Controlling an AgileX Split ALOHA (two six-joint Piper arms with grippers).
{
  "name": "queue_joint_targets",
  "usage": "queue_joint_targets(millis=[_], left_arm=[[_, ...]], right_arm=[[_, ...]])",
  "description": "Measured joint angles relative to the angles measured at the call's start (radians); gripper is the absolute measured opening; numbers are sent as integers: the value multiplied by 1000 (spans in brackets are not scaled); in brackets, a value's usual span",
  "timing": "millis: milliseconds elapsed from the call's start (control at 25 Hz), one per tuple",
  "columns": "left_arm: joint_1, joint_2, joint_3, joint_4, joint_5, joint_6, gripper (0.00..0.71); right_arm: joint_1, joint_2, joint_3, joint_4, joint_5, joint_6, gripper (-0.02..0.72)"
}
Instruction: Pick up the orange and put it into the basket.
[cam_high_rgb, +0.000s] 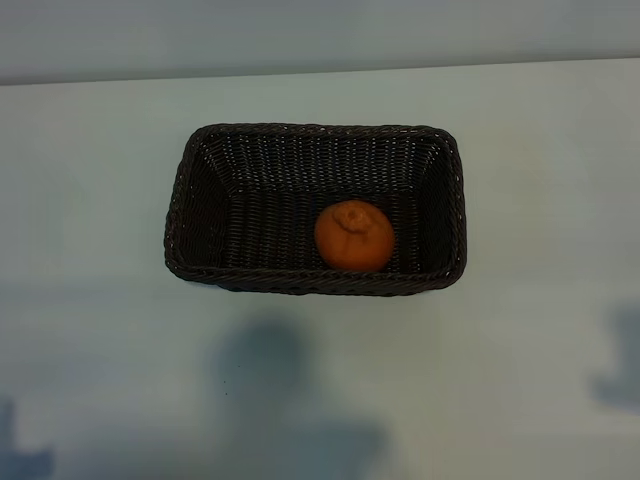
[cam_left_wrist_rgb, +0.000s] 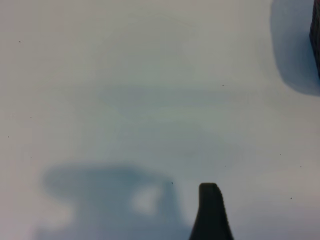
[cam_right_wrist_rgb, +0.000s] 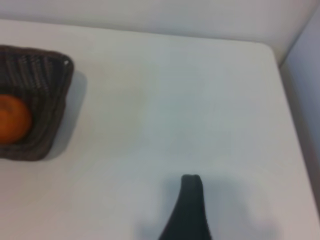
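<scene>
Your right tool (cam_right_wrist_rgb: 186, 210) stands open and empty over bare surface (cam_right_wrist_rgb: 165, 100), angled down, well apart from the basket (cam_right_wrist_rgb: 47, 80). Your left tool (cam_left_wrist_rgb: 210, 212) (one fingertip showing) is open too, over bare surface. The orange (cam_high_rgb: 353, 236) lies inside the basket (cam_high_rgb: 200, 200), right of its middle, toward the near wall; only the exterior view shows the whole basket, and neither arm.

Soft, even, dim-cool light falls from above. Blurred grey arm shadows lie on the pale matte table (cam_high_rgb: 100, 300) near me. Only the right wrist view is soft, out of focus.
</scene>
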Motion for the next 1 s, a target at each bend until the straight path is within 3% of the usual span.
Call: queue_joint_targets(millis=[520,720,880,1000], left_arm=[[0,0,0,0,0,0,525],[0,0,0,0,-1,0,525],[0,0,0,0,-1,0,525],[0,0,0,0,-1,0,525]], right_arm=[[1,-166,160,7,3,0,597],[52,-225,268,7,3,3,597],[144,-280,318,-2,-12,62,597],[222,-291,341,-40,-30,127,597]])
